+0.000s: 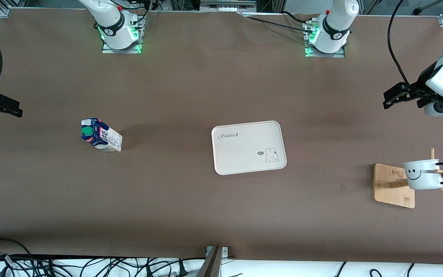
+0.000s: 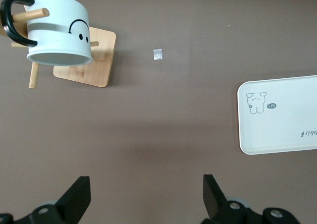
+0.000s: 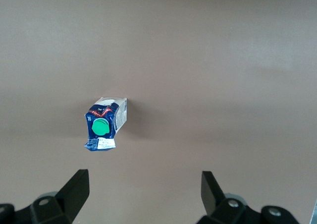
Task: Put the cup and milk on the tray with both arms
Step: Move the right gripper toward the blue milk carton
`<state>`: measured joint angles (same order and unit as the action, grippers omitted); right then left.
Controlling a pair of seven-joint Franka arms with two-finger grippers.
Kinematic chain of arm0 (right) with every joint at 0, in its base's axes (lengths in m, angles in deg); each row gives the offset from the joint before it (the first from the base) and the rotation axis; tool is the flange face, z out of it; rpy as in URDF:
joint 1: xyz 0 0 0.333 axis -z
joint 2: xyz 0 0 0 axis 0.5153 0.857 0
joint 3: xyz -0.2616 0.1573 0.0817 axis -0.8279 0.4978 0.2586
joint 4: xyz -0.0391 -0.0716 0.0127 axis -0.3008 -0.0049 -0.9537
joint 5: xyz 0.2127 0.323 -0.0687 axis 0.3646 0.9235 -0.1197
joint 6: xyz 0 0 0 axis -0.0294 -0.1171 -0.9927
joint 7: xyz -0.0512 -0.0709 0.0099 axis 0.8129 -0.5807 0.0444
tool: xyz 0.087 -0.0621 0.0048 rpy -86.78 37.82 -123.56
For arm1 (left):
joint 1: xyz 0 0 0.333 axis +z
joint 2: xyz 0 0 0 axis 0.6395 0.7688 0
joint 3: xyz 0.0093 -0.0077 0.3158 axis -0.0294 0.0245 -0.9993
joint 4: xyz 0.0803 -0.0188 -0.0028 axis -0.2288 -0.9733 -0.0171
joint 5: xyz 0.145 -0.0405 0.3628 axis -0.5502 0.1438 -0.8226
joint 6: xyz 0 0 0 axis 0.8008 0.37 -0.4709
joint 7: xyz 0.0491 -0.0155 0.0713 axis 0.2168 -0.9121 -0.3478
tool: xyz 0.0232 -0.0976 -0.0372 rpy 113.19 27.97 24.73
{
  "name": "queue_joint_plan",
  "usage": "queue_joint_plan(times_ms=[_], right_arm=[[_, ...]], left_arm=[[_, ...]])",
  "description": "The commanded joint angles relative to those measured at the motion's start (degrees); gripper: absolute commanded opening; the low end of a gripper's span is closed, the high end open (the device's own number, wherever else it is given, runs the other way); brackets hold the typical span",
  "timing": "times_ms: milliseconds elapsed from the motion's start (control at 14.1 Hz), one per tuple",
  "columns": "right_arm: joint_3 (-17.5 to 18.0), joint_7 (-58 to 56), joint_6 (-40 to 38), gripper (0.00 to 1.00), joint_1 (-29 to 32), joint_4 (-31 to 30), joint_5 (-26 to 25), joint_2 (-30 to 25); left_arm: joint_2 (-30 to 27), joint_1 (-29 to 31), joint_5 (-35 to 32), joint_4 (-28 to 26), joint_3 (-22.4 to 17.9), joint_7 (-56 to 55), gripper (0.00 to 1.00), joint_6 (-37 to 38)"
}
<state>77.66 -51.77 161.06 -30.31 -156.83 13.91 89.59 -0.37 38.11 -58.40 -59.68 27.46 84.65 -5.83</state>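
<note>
We count one cup [image 1: 423,175] | one milk carton [image 1: 101,135] | one tray [image 1: 248,147] | one wooden stand [image 1: 394,186] | two arms, so two grippers: left gripper [image 1: 390,99], right gripper [image 1: 12,107]

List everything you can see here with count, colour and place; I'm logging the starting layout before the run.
tray: one, cream with rabbit drawing, middle of the table, nothing on it.
milk: one, dark-blue and white carton with green cap, standing on the table toward the right arm's end.
cup: one, white with black smiley face and black handle, hung on a peg of the wooden stand.
wooden stand: one, light wood base with pegs, toward the left arm's end of the table.
table: one, brown surface.
left gripper: one, black, open, up in the air over the table's edge at the left arm's end, holding nothing.
right gripper: one, black, open, over the table's edge at the right arm's end, holding nothing.
</note>
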Motion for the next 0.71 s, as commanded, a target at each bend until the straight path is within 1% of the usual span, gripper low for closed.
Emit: queue_joint_plan(times_ms=[0,495,637], right_arm=[[0.11,-0.28,-0.18,1.00,0.44,0.55,1.54,0.10],[0.02,-0.28,-0.53,1.00,0.53,0.55,3.21,0.10],[0.02,-0.28,-0.44,1.00,1.05,0.55,4.53,0.19]], left_arm=[[0.55,0.06,1.03,1.83,0.14,-0.33,1.00,1.41],[0.64,0.06,1.03,1.83,0.14,-0.24,1.00,1.41],[0.55,-0.03,1.03,1.92,0.23,-0.33,1.00,1.41]])
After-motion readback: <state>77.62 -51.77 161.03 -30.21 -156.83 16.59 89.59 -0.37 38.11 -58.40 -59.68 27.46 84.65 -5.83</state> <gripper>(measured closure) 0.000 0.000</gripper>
